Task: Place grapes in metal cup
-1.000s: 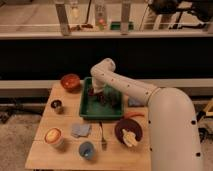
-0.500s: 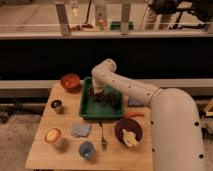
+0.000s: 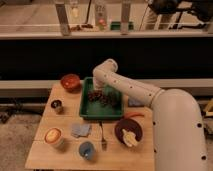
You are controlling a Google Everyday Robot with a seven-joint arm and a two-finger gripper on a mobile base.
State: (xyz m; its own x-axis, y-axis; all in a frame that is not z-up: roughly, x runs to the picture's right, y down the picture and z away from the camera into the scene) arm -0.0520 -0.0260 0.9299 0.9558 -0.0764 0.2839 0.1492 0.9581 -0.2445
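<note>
Over green tray [image 3: 86, 114]: gripper [image 3: 96, 91] at grapes [image 3: 106, 98], grip unclear; metal cup [image 3: 56, 105] outside, near orange bowl [image 3: 70, 82].

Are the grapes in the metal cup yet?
No, the grapes lie in the green tray beside the gripper, away from the metal cup.

End effector [image 3: 98, 93] low, arm folded

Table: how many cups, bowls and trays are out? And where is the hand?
Cups: 3 (metal cup, blue cup, pale cup)
Bowls: 2 (orange bowl, dark bowl)
Trays: 1 (green tray)
Total: 6
Hand: over the green tray, at the grapes
</note>
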